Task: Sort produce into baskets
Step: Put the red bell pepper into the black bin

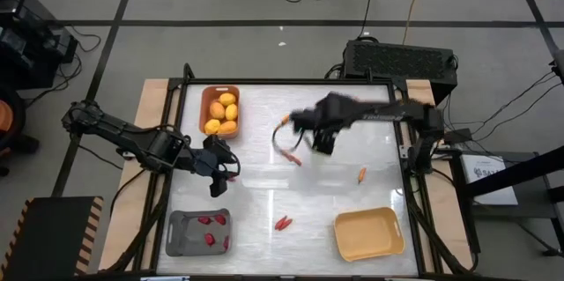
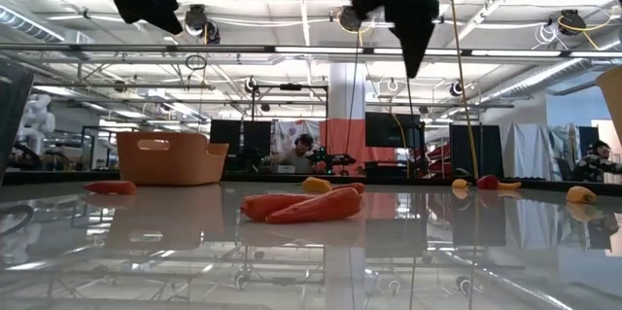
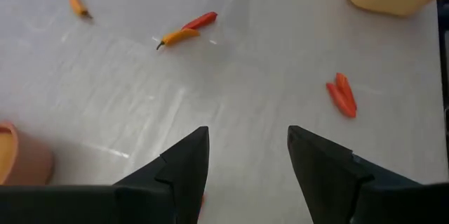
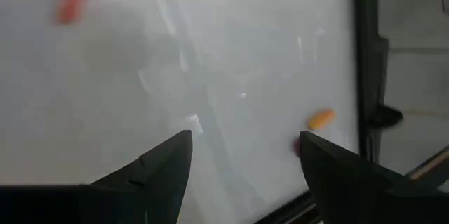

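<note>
The white counter (image 1: 264, 219) carries three baskets. The orange-brown basket (image 1: 205, 96) sits at the far left and holds several mangoes (image 1: 222, 114). The grey basket (image 1: 179, 232) sits at the near left with a few red chillies (image 1: 210, 221) inside. The yellow basket (image 1: 368, 233) sits at the near right, and nothing shows inside it.

Loose produce lies between them. A pair of red pieces (image 1: 282, 223) lies together on the near middle of the counter, between the grey and yellow baskets; in the left wrist view it shows as two red-orange sticks (image 3: 342, 95) touching side by side. An orange chilli lies alone toward the right. Another orange and red pair (image 1: 288, 153) lies near the middle, just beside the right pincer.

The left pincer (image 1: 220, 173) hangs above the counter between the orange-brown and grey baskets, its fingers (image 3: 188, 161) apart with nothing between them. The right pincer (image 1: 322, 140) hangs above the far middle of the counter, its fingers (image 4: 165, 164) also apart and holding nothing. In the low view both arms hang well above the surface.
</note>
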